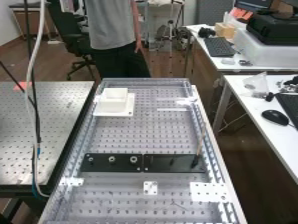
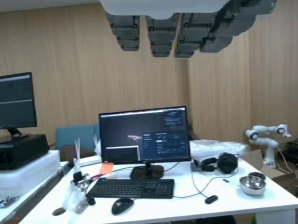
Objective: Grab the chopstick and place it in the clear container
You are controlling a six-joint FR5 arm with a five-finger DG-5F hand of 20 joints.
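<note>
On the bench [image 1: 166,137], we have the chopstick [image 1: 201,142] standing; off-centre contact could topple it. Our hand [image 2: 161,37] is released.

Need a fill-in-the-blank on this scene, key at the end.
In the high view, the chopstick stands on the ____-hand black plate. The other black plate bears ____ round metal fittings. The square container sits on a flat base coloured ____. The hand has its fingers open, holding ____.
Missing words: right; three; white; nothing.
</note>
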